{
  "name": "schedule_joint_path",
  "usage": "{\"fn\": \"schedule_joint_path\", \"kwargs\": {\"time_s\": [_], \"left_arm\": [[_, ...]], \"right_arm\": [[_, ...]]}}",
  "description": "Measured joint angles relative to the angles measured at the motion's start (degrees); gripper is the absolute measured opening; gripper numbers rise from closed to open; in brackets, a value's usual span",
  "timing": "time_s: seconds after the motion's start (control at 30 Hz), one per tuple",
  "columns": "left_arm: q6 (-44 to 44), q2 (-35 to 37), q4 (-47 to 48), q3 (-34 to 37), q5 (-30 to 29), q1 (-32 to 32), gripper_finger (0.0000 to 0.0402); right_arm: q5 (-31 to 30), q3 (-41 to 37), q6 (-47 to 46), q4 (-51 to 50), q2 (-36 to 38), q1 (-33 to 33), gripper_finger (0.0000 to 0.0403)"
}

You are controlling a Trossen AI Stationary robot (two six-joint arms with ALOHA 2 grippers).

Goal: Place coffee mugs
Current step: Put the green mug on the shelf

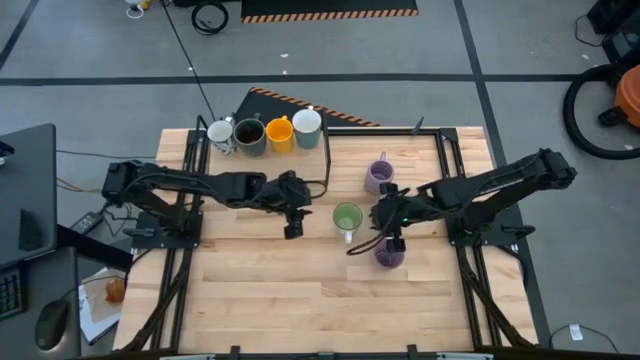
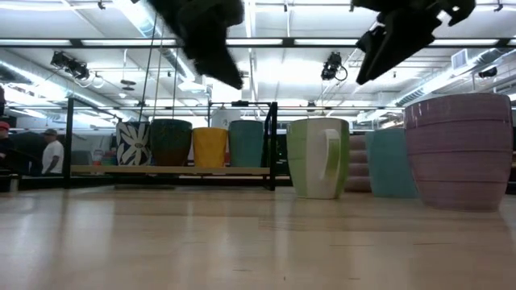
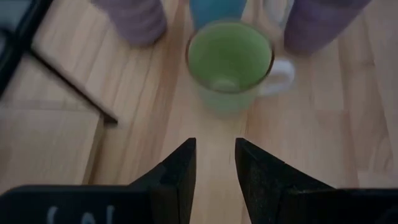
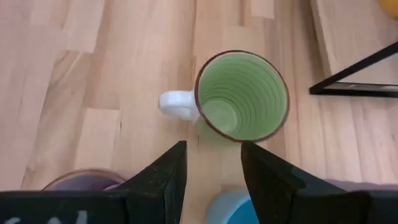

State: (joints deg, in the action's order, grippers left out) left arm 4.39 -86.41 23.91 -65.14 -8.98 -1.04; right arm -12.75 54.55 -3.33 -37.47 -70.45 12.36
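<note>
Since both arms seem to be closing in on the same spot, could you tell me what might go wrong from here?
Both the left gripper and the right gripper face the green mug from opposite sides, so they may collide over it. The right gripper hangs just above a blue mug and a lavender mug; lowering could knock either. The green mug's handle sticks out sideways and could snag a finger.

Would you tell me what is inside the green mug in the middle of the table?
The green mug looks empty: both wrist views show only its ribbed green inner wall and bare bottom. Nothing covers its opening; the underside cannot be seen.
</note>
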Motion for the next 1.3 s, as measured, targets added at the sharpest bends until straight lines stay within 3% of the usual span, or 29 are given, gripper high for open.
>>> {"fn": "schedule_joint_path", "kwargs": {"time_s": [0.27,0.43,0.53,0.73,0.87,1.3], "left_arm": [[-3.5,-7.2,2.6,-8.2,0.1,-0.2,0.0116],[-6.3,-11.5,3.7,-12.4,0.2,-0.4,0.0120],[-8.0,-14.4,3.6,-15.4,0.5,-0.6,0.0135],[-12.8,-18.5,3.7,-20.1,6.4,-1.4,0.0178],[-17.4,-20.1,0.1,-20.4,6.1,-2.5,0.0187],[-15.6,-24.4,-4.3,-20.4,5.7,-2.8,0.0187]], "right_arm": [[-5.6,-6.5,-0.7,4.6,9.2,0.0,0.0158],[-5.8,-10.4,-2.8,8.3,13.5,0.0,0.0158],[-5.8,-11.9,-3.9,8.6,15.4,0.0,0.0158],[-5.9,-12.5,-3.7,9.3,16.9,0.1,0.0158],[-7.0,-12.5,-2.3,9.5,17.5,0.1,0.0158],[-6.8,-11.3,-1.0,10.8,20.7,0.3,0.0158]]}}
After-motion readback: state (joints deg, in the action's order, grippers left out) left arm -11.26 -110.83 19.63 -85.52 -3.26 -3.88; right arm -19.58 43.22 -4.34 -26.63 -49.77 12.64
